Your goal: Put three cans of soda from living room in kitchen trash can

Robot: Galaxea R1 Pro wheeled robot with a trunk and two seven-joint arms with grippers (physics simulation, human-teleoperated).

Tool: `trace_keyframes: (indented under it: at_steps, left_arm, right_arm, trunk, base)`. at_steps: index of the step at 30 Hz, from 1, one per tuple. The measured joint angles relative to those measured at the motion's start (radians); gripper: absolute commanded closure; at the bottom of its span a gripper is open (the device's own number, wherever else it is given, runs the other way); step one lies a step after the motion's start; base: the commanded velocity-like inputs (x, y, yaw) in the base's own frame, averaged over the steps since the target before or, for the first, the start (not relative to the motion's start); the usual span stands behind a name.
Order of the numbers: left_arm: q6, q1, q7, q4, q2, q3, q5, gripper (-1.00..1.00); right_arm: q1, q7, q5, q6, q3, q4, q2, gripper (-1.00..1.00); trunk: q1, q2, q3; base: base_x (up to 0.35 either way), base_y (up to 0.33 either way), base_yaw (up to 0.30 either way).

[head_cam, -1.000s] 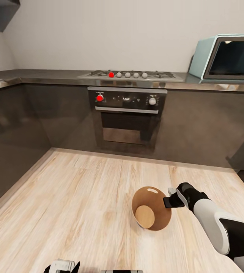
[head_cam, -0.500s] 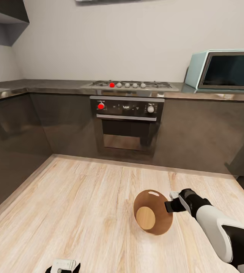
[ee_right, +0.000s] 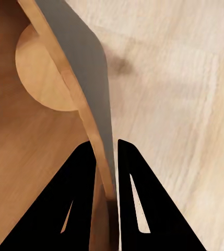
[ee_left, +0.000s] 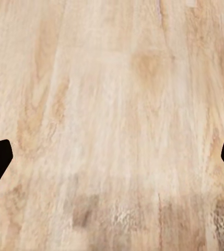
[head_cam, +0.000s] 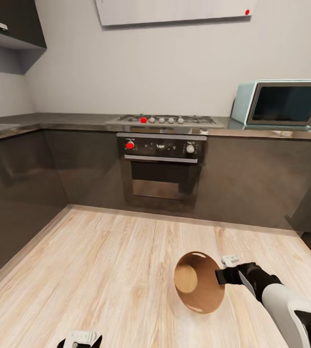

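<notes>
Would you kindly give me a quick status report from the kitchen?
Right gripper shut on the trash can rim, one finger inside. Left gripper open over bare floor. Bin tilted, no cans inside. Nothing in the way.

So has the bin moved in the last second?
Yes. Against the floorboards, the bin has tipped: its rim has shifted slightly right, with the right gripper pinching it.
</notes>
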Motion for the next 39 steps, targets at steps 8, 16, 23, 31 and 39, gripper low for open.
trace_keyframes:
  at_steps: [8,16,23,31,39]
  left_arm:
    - [0.002,-0.006,-0.005,0.001,0.025,0.0,0.001,-1.0]
    - [0.004,-0.042,-0.075,0.024,0.048,0.002,0.003,-1.0]
    - [0.005,-0.05,-0.167,0.028,0.077,0.009,0.005,-1.0]
    - [0.053,-0.061,-0.206,0.029,0.087,0.012,0.007,-1.0]
    - [0.06,-0.095,-0.228,0.117,0.091,0.012,0.005,-1.0]
  right_arm:
    - [0.063,0.105,0.006,-0.114,0.01,-0.001,-0.049,1.0]
    - [0.141,0.144,0.01,-0.241,0.013,-0.001,-0.09,1.0]
    - [0.215,0.181,-0.003,-0.303,0.004,-0.055,-0.114,1.0]
    - [0.281,0.181,-0.016,-0.313,-0.018,-0.143,-0.113,1.0]
    - [0.292,0.177,-0.01,-0.313,-0.012,-0.154,-0.108,1.0]
  trunk:
    - [-0.004,0.002,0.031]
    - [-0.007,0.004,0.062]
    - [-0.01,0.005,0.089]
    - [-0.014,0.007,0.12]
    - [-0.044,0.063,0.145]
  base:
    - [0.0,0.0,0.0]
    - [0.0,0.0,0.0]
    - [0.0,0.0,0.0]
    - [0.0,0.0,0.0]
    - [0.0,0.0,0.0]
